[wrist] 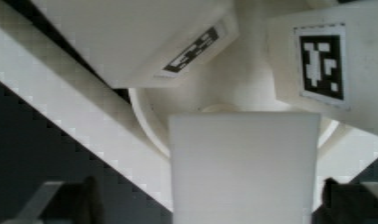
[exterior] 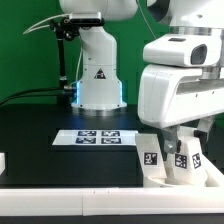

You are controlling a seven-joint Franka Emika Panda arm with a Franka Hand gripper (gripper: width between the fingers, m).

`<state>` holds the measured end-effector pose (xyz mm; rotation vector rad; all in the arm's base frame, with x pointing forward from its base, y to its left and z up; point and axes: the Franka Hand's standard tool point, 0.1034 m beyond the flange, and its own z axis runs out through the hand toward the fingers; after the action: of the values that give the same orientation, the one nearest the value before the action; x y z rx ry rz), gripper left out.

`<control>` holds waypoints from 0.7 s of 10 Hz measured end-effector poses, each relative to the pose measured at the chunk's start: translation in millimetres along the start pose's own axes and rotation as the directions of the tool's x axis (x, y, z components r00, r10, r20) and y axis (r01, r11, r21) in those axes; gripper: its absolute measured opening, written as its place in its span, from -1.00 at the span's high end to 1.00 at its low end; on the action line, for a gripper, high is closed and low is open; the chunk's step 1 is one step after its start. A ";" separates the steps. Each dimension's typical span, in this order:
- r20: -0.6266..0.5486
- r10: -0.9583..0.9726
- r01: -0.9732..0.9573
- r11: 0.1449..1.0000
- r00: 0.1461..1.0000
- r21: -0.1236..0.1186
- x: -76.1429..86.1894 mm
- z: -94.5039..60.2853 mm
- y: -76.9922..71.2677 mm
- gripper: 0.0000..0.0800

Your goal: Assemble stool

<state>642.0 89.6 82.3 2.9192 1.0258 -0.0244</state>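
At the table's front corner on the exterior view's right, the open gripper (exterior: 172, 150) has a stool leg (wrist: 244, 160) between its fingers, crowded against the white edge bar (exterior: 110, 190) and tagged legs (exterior: 150, 156)

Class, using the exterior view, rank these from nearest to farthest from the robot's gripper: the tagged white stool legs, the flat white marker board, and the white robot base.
1. The tagged white stool legs: directly under the gripper, at the exterior view's lower right.
2. The flat white marker board: on the black table, toward the exterior view's left.
3. The white robot base: farthest, at the table's back.
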 end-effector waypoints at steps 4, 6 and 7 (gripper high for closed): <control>0.000 0.291 -0.291 0.957 0.957 0.002 -0.1 0.1 0.0 0.16; 0.001 0.471 -0.471 0.882 0.882 0.001 0.9 1.0 -0.4 0.16; 0.004 0.595 -0.595 0.804 0.804 0.000 3.5 1.6 -0.2 0.16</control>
<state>644.6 91.9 80.6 3.0914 0.0592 -0.0064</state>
